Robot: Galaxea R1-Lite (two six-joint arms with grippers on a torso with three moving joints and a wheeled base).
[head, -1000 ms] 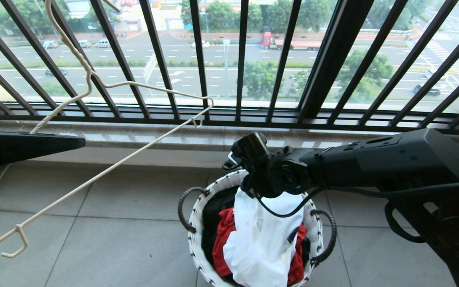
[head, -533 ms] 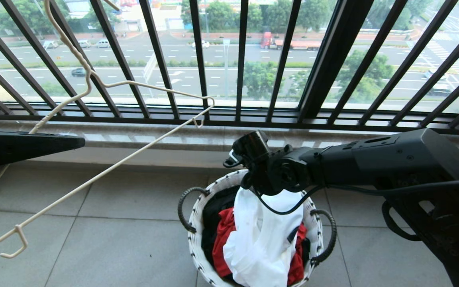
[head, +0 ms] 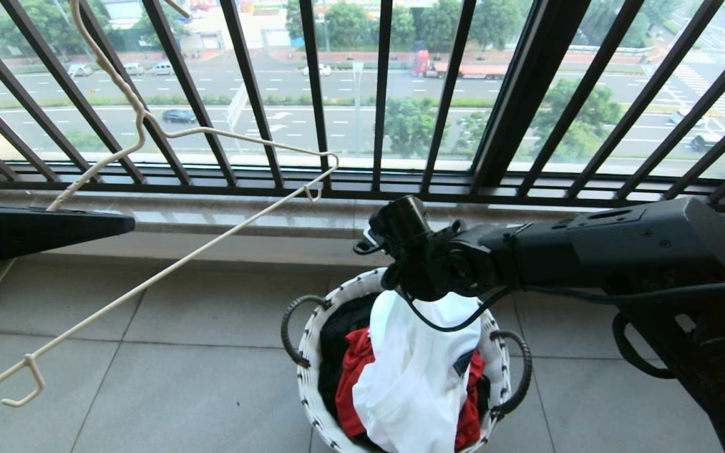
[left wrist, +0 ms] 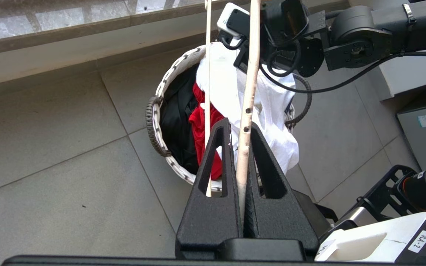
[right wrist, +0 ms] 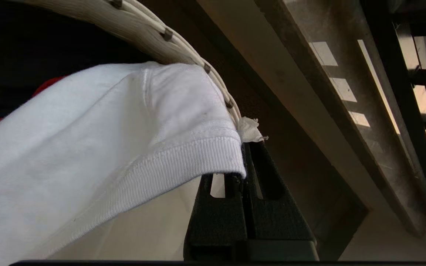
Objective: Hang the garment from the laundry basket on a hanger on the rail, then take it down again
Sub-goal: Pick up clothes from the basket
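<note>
The white garment [head: 416, 377] spills out of the round white laundry basket [head: 308, 377] on the tiled floor. My right arm [head: 526, 258] reaches over the basket. In the right wrist view my right gripper [right wrist: 243, 147] is shut on the ribbed neck of the garment [right wrist: 105, 129], beside the basket's rim [right wrist: 142, 29]. My left gripper [left wrist: 240, 133] is shut on the thin cream hanger [left wrist: 252, 74], held out at the left with its long hook pointing up [head: 148, 126]. The rail is out of view.
A red garment [head: 353, 377] and a black shirt [head: 337, 333] lie in the basket beside the white one. Black window bars [head: 381, 94] and a stone sill [head: 243, 220] stand just behind the basket. Parts of my base [left wrist: 383, 229] show near the basket.
My right wrist has risen slightly over the basket, and the top of the white garment has come up with it. The left arm and hanger have not moved.
</note>
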